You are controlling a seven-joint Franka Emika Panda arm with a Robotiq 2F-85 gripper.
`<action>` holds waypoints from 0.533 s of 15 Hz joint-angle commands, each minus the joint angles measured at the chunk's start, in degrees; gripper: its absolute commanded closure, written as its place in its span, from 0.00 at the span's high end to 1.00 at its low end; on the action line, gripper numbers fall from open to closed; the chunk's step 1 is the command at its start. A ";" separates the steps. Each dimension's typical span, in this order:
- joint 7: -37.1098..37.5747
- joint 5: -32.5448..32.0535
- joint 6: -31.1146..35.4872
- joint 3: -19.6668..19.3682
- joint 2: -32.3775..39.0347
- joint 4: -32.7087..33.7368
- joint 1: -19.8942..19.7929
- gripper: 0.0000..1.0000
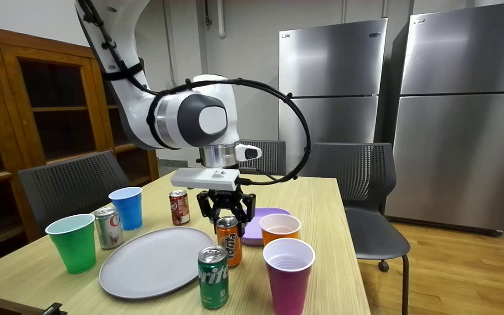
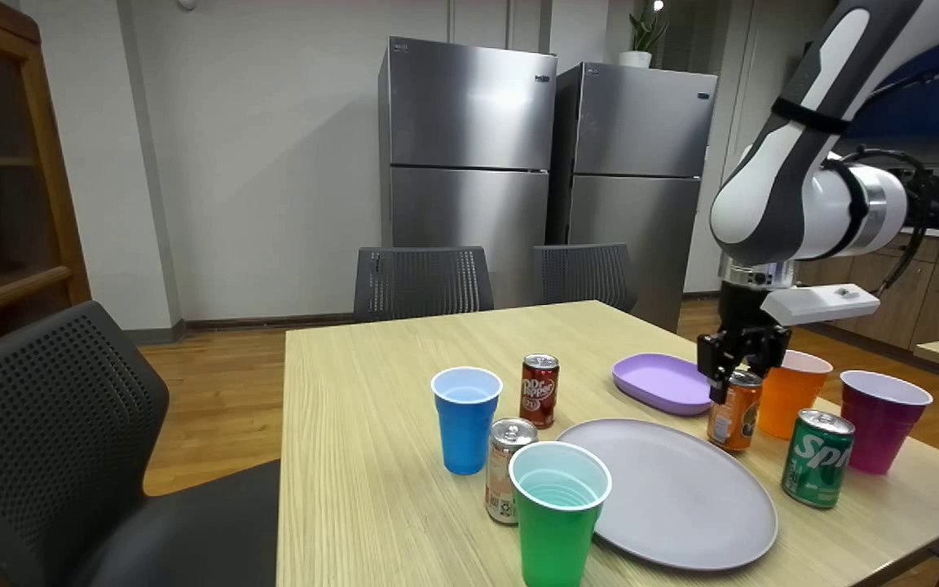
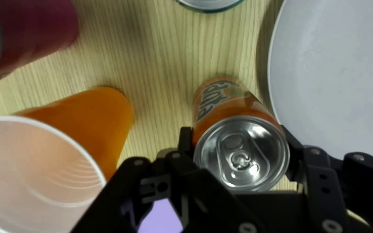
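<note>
Fingers (image 3: 185,139) clamp the orange can (image 3: 240,129) from opposite sides near its rim, one towards the orange cup (image 3: 108,119), one towards the grey plate (image 3: 335,81); those gaps probably give them room, and a high hold likely keeps them off the surface (image 3: 154,64). The can looks roughly upright, base seemingly resting there. Only the wrist view shows the pull tab (image 3: 241,160) plainly, yet it catches just the lid's edge of the green can (image 2: 817,459); both exterior views show that can whole, plus the red can (image 1: 180,208), blue cup (image 1: 128,210) and green cup (image 2: 555,538).
</note>
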 commanded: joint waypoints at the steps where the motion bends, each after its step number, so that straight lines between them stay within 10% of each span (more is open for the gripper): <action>1: 1.36 -1.37 0.50 1.64 -5.65 -3.26 -1.26 0.38; 8: 1.37 -0.92 0.53 3.89 -10.68 -6.28 -0.49 0.38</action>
